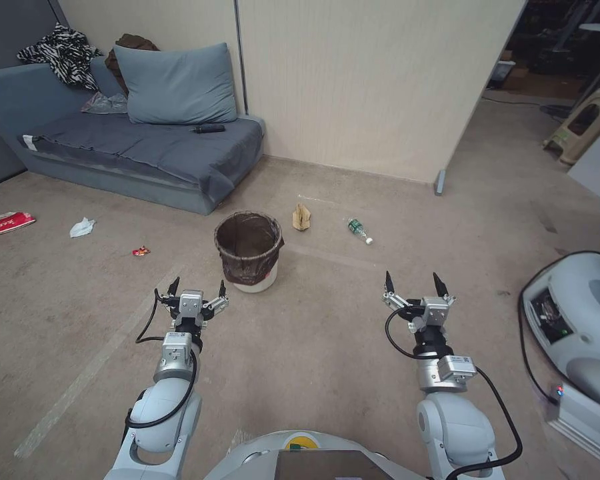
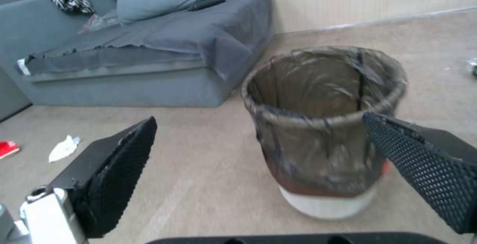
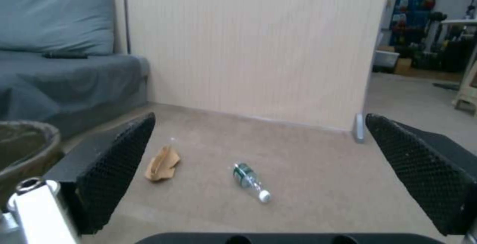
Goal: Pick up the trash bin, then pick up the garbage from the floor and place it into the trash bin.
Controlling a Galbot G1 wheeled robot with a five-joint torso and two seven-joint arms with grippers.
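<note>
Our left pincer (image 1: 197,287) hangs over the carpet with its fingers (image 2: 117,169) spread wide and nothing between them, pointing toward the bin (image 1: 249,250), which stands upright on the floor just ahead and slightly to its right, apart from the fingertips. From the left wrist we see the bin (image 2: 323,124) close ahead, its dark bag folded over the rim and its white base showing below; its inside looks bare of litter as far as we can see. Our right pincer (image 1: 413,284) hovers at about the same height, well to the right of the bin, also opened wide and holding nothing, its fingers (image 3: 117,169) framing the floor beyond. Ahead of it lie the paper bag (image 3: 163,164) and the bottle (image 3: 250,181), near each other but not touching, both on the carpet short of the wall (image 1: 373,80). In the head view the paper bag (image 1: 301,217) sits just right of the bin and the bottle (image 1: 359,231) farther right. To the left of the bin lie a small red wrapper (image 1: 141,251), a tissue (image 1: 82,228) and a larger red wrapper (image 1: 12,222), well apart, in front of the sofa (image 1: 133,147).
</note>
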